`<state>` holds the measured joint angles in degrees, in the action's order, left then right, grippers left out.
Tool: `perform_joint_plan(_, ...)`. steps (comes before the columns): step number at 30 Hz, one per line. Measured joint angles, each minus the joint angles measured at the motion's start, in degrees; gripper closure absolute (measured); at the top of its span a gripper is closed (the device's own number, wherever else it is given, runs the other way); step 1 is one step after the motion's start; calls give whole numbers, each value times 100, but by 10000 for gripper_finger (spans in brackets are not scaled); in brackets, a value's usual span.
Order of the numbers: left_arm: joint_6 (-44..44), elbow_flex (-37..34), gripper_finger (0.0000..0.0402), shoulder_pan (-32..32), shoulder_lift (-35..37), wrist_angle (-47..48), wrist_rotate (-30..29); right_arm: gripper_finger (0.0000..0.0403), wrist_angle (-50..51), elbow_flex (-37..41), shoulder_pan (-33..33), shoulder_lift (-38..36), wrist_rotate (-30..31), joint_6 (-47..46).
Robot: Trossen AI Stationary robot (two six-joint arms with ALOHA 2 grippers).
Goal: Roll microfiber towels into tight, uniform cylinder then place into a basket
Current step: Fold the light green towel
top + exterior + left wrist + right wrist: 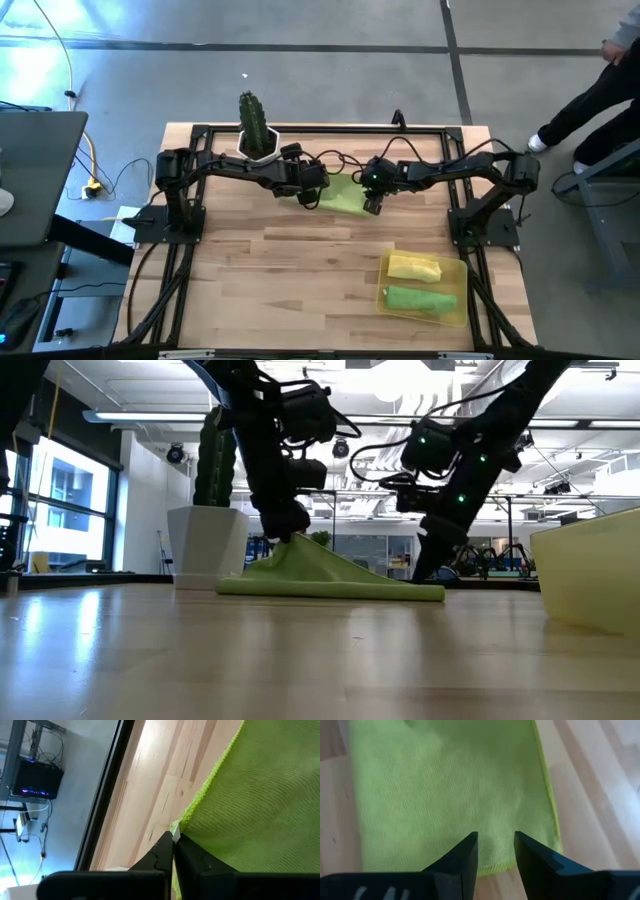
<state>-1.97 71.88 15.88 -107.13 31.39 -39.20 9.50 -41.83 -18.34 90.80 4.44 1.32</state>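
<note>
At the near right of the tabletop (280, 280) sits the yellow basket (458, 297), holding two rolled towels side by side: the yellow roll (414, 267) toward the far wall, the green roll (420, 299) toward the near wall.

Farther back, near the middle of the tabletop, the third towel (342, 194), lime green, lies unrolled. Most of it is flat on the wood; in the low view its left part rises into a peak.

The left gripper (312, 197) reaches in from the left, arm extended low across the far half of the tabletop. Its fingers (165, 855) are closed, pinching the towel's edge at the raised peak.

The right gripper (372, 206) reaches in from the right, wrist angled downward at the towel's right end. Its fingers (465, 852) stand partly open, over the cloth near its edge, gripping nothing.

At the far edge, behind the left arm, stands a cactus (253, 122) in a white pot (258, 150).
</note>
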Motion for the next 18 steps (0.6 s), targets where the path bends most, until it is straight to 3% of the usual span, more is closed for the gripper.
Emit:
perform_joint_plan(4,305,0,374,0,0,46,-55,287,-54,138,39,0,1,-133)
perform_joint_plan(10,834,0,301,11,0,468,-170,287,-117,158,47,26,12,-106)
perform_joint_plan(14,1477,0,265,-47,0,900,-377,287,-123,158,47,44,292,-89)
perform_joint_plan(16,1754,0,257,-86,11,1048,38,287,-126,158,45,44,425,-22)
perform_joint_plan(18,1946,0,256,-105,20,1074,835,287,-132,158,36,44,497,68)
